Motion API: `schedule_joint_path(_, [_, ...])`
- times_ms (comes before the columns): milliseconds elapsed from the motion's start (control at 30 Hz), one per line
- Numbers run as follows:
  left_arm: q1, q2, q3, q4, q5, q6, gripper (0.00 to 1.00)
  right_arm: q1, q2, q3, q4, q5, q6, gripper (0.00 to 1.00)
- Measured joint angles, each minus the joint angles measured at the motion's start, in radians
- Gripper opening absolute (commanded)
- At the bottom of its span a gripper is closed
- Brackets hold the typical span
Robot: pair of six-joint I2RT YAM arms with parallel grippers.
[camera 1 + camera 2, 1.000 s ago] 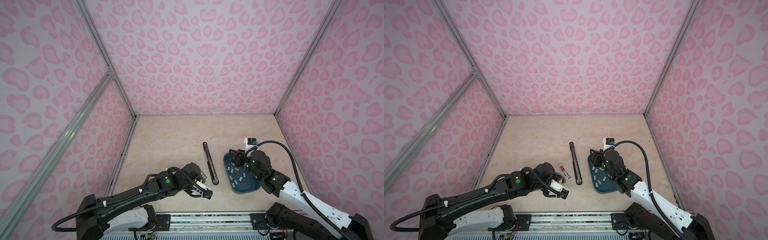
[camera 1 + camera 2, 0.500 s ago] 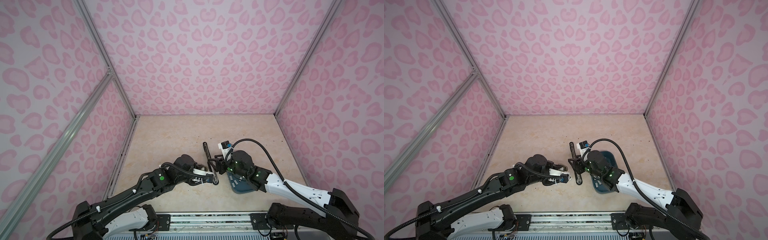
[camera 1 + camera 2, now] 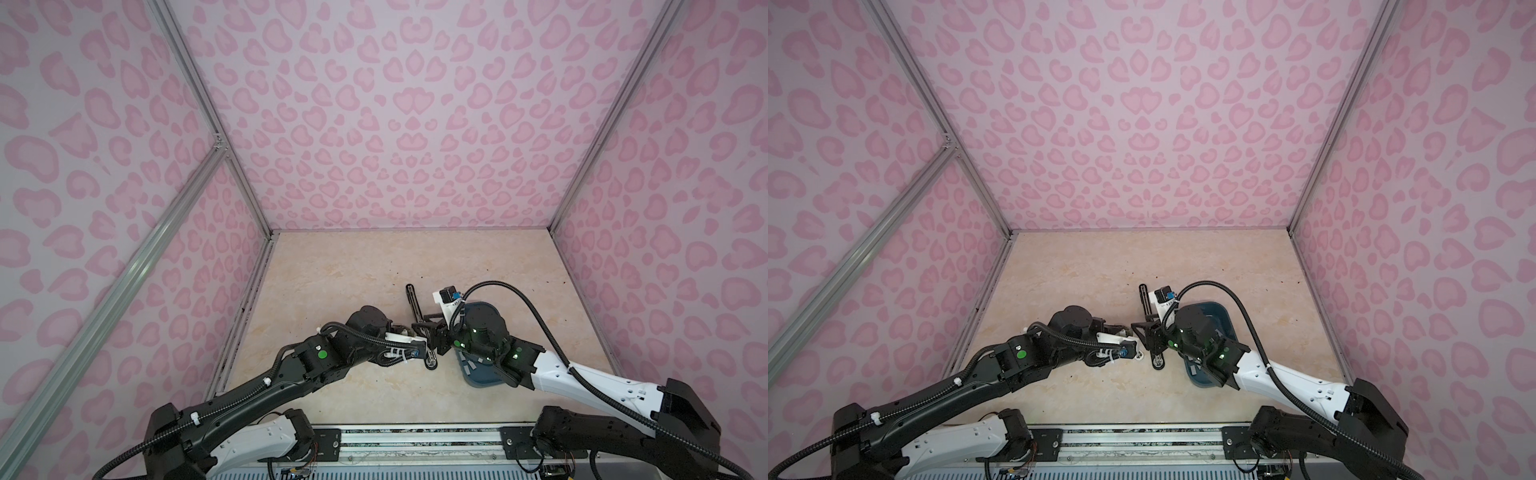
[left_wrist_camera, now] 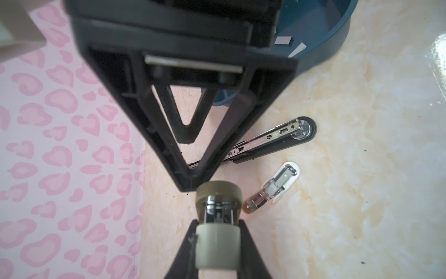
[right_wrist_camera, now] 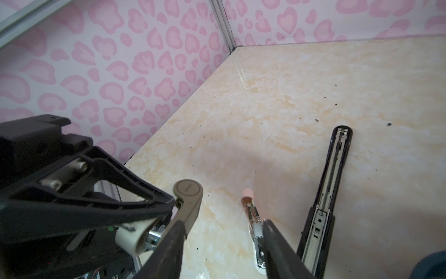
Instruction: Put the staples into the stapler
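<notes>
My left gripper (image 4: 218, 224) is shut on a small stapler (image 4: 218, 207) with an olive arm and a cream body, held above the floor. In the right wrist view that stapler (image 5: 185, 205) sticks out of the left fingers, its olive arm swung up. My right gripper (image 5: 223, 224) stands open right beside it, and one of its fingers (image 5: 173, 241) lies against the olive arm. Both grippers meet at mid-floor in both top views, left gripper (image 3: 417, 353), right gripper (image 3: 432, 336). The staples (image 4: 282, 40) are grey strips in the blue tray (image 4: 337, 31).
A long black stapler (image 5: 330, 183) lies folded open flat on the floor, beside the tray (image 3: 482, 307). A small pink and white stapler (image 4: 272, 186) lies open next to it, under my right gripper's other finger (image 5: 277, 241). Pink patterned walls close in three sides.
My right arm has left the blue tray and swung left to meet the left gripper. My left gripper has carried the small stapler up and towards the middle. The right jaws have narrowed a little.
</notes>
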Motion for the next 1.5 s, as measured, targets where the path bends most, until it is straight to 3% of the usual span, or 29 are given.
schedule_joint_path(433, [0.005,-0.013,0.000,0.003,-0.008,-0.003,0.04,0.019,-0.043,-0.012,0.021,0.024,-0.026,0.54])
schedule_joint_path(1500, [0.006,-0.068,-0.007,-0.015,0.002,-0.001,0.04,0.032,0.072,0.043,-0.027,0.086,-0.029,0.45])
